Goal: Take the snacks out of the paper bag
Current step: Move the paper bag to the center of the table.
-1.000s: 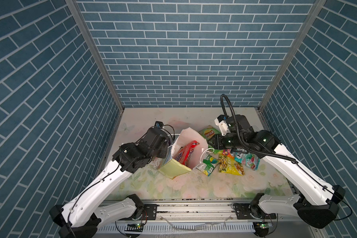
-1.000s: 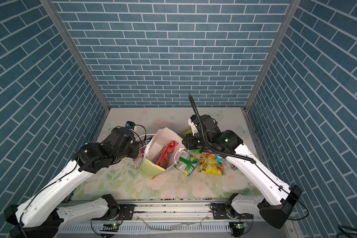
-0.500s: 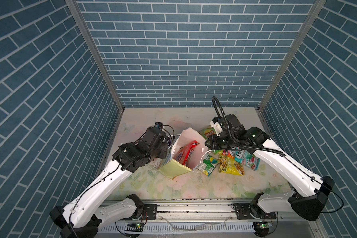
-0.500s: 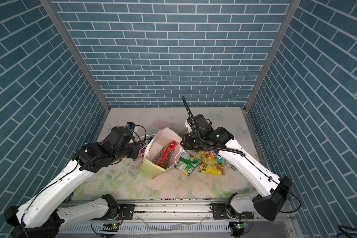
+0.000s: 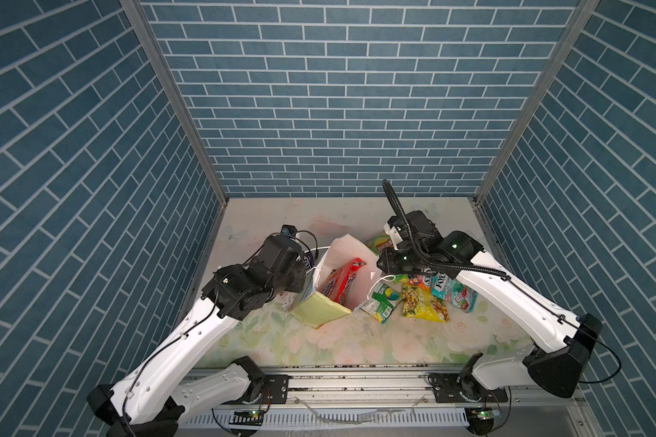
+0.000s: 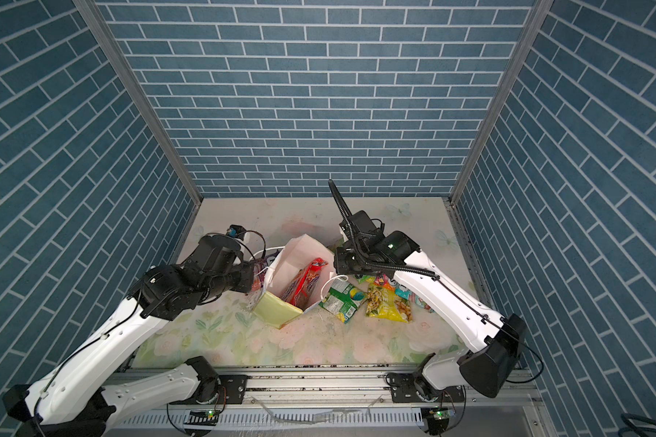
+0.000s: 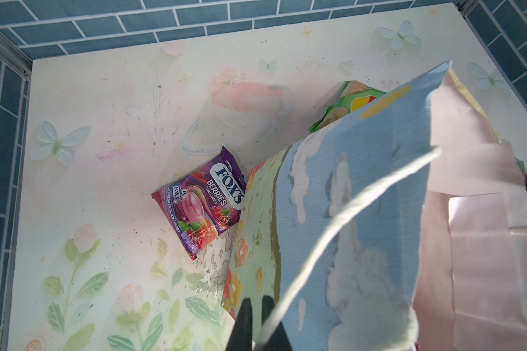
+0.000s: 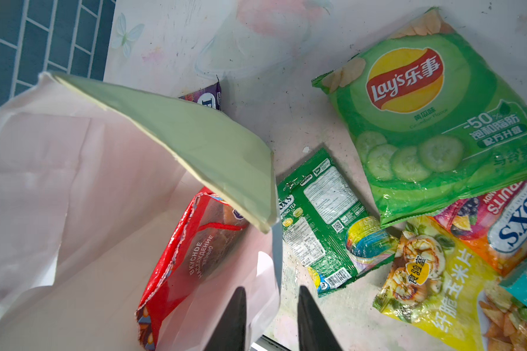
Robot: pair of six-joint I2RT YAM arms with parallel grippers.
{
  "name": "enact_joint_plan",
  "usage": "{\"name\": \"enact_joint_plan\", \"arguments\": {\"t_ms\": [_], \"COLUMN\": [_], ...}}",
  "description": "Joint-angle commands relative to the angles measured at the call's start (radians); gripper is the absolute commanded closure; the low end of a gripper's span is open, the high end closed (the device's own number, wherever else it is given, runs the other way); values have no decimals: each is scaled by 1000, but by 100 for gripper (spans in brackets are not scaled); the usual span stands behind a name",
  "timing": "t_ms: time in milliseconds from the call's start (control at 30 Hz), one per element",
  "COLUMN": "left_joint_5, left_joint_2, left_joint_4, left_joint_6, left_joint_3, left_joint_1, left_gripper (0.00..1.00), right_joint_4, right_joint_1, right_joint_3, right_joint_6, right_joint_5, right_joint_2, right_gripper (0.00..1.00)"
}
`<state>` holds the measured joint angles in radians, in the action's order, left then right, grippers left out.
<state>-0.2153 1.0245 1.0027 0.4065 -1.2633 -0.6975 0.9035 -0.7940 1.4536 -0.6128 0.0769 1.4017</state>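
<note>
Dead centre in both top views, the paper bag [image 5: 320, 312] stands tilted on the floral table [image 5: 319, 340], mouth gaping, matte white inside, its pale yellow-green narrow side creased flat; one snack sits inside, the glossy red cookie bag [image 5: 341, 282], crinkled foil standing on edge against the wall; right of the bag lies a loose fan of shiny packets: small green packet [image 5: 381, 302], yellow packet [image 5: 423, 308], teal packet [image 5: 453, 293]; the right wrist view fills in what the arm half hides from above, the puffy green Lay's bag [image 8: 432, 115] lying flat and the orange Fox's packet [image 8: 493, 225] touching its edge; only the left wrist view gives the purple Fox's packet [image 7: 201, 200] whole, flat on the table just beside the bag's bluish printed wide side; there too the left gripper [image 7: 256, 301] has its dark fingers pressed together on the white cord handle [image 7: 347, 218], which runs stretched straight up to the rim; the right gripper [image 8: 271, 291] stands spread, one finger over the bag's inside, one outside its wall, a clear gap between them.
</note>
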Motion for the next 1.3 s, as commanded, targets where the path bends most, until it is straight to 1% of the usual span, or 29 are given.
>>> {"name": "enact_joint_plan", "arguments": {"t_ms": [0,67,100,167,400,567,833,933,1267], "left_joint_5": [4,3,4,5,12,29,49,66,60], "left_joint_2": [-7,-10,-9,-12,-20,-16,-14,-12,-11], "left_joint_4": [5,7,9,11,12,6,1,-6,-13], "left_joint_6": [-17,-20,-20,-22,-20,-20,-12,-7,-21], "left_joint_3": [12,13,13,15,22,24,23,16,-73], "left_joint_1": [11,12,13,13,15,15,15,15,15], "left_gripper": [90,90,90,90,90,90,90,89,72], "right_joint_4": [-7,-17,-20,-20,10,84,152,168,218], "right_joint_1": [-2,-2,-3,-2,-2,1,10,19,21], "right_joint_3": [-7,-4,-3,10,82,165,230,272,485], "right_joint_6": [3,5,6,12,61,117,177,209,326], "right_joint_5": [-31,-27,-26,-33,-120,-177,-206,-200,-175], "right_joint_2": [34,49,58,74,75,108,152,178,310], "right_gripper": [73,79,84,100,100,100,100,100,100]}}
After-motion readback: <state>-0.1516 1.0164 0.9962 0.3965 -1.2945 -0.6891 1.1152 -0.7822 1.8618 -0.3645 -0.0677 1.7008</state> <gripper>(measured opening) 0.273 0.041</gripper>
